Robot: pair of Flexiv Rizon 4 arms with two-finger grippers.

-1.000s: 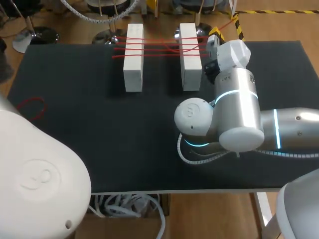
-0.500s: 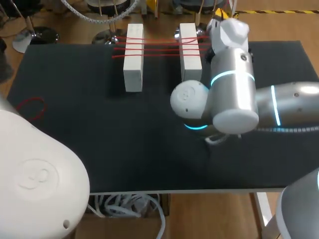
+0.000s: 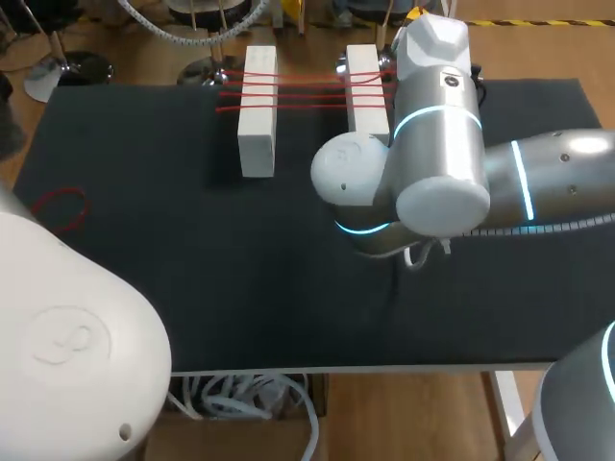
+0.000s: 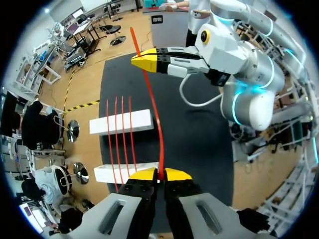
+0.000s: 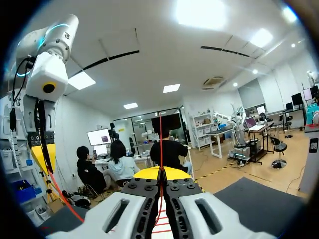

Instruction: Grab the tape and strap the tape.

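Left hand [image 4: 159, 174] and right hand [image 4: 149, 59] each pinch the red tape [image 4: 158, 124]; several bands [image 4: 116, 134] cross the blocks [image 4: 121, 121], this one not yet seated.

Black matte table surface [image 3: 144, 250] carries two white rectangular blocks, one [image 3: 258, 120] beside the other [image 3: 362, 115], parallel and apart, near its far edge. A loose thin red loop [image 3: 60, 208] lies flat near the left edge, well apart from both blocks.

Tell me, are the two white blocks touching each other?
No, the left block and right block stand apart, with red bands spanning the gap.
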